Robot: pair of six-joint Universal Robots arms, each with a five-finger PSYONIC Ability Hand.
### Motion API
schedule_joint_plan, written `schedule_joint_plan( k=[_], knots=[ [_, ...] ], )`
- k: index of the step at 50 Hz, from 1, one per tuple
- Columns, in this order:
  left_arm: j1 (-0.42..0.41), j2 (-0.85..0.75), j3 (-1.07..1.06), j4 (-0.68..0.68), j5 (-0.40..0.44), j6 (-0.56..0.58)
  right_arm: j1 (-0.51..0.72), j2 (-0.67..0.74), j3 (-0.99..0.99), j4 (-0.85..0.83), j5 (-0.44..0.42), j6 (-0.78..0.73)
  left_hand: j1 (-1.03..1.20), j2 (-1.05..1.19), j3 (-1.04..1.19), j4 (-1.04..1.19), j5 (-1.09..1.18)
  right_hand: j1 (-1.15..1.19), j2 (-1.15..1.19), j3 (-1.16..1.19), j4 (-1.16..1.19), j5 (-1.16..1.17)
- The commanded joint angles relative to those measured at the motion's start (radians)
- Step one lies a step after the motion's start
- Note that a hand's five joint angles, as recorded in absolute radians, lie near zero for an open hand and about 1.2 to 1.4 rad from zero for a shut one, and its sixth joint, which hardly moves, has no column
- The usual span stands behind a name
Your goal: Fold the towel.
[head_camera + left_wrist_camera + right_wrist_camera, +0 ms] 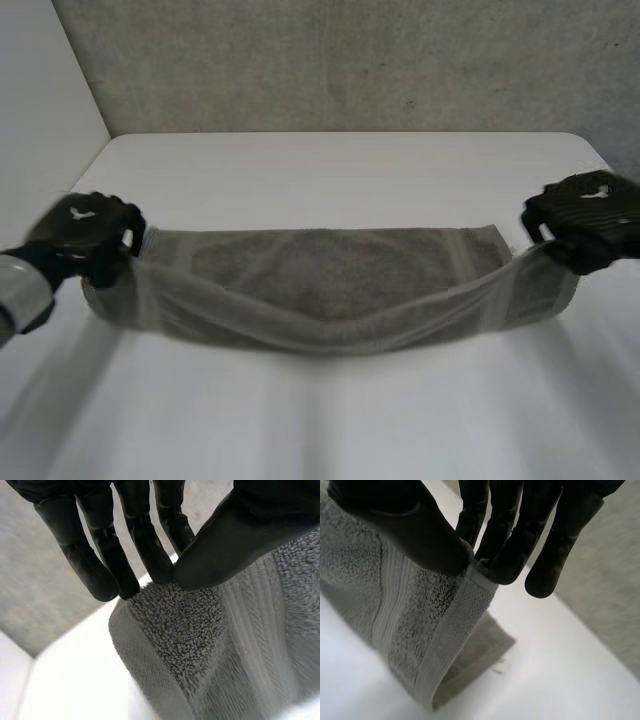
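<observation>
currently the grey towel (330, 285) sags low over the desk (350, 170); left robot hand (85, 235) pinches one end between thumb and fingers, right robot hand (590, 220) pinches the opposite end.

You have open table (350, 170) beyond the towel (330, 285), as far as the grey wall (350, 60), and more open table on the near side. The towel sags between the left hand (85, 235) and the right hand (590, 215), each pinching one end, and bars any straight crossing.
</observation>
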Motion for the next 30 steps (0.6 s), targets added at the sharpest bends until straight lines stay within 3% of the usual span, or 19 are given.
schedule_joint_plan(
  k=[1,5,8,18,30],
  knots=[
    [-0.122,-0.335,0.193,0.071,-0.148,0.036,0.122,0.339,-0.224,-0.024,0.156,0.013,-0.062,-0.129,-0.150,-0.131,-0.293,0.056,0.064,0.060,0.056,0.038],
    [-0.144,-0.456,0.339,0.074,-0.285,0.081,0.180,0.484,-0.339,-0.134,0.249,0.050,-0.062,-0.129,-0.150,-0.131,-0.293,0.056,0.064,0.060,0.056,0.038],
    [-0.171,-0.516,0.425,0.077,-0.327,0.084,0.202,0.533,-0.385,-0.240,0.321,0.103,-0.062,-0.129,-0.150,-0.131,-0.293,0.056,0.064,0.060,0.056,0.038],
    [-0.204,-0.607,0.562,0.104,-0.341,0.085,0.260,0.596,-0.426,-0.490,0.387,0.196,-0.062,-0.129,-0.150,-0.131,-0.293,0.056,0.064,0.060,0.056,0.038],
    [-0.237,-0.667,0.582,0.227,-0.375,0.090,0.306,0.702,-0.505,-0.521,0.450,0.203,-0.062,-0.129,-0.150,-0.131,-0.293,0.056,0.064,0.060,0.056,0.038]
  ],
)
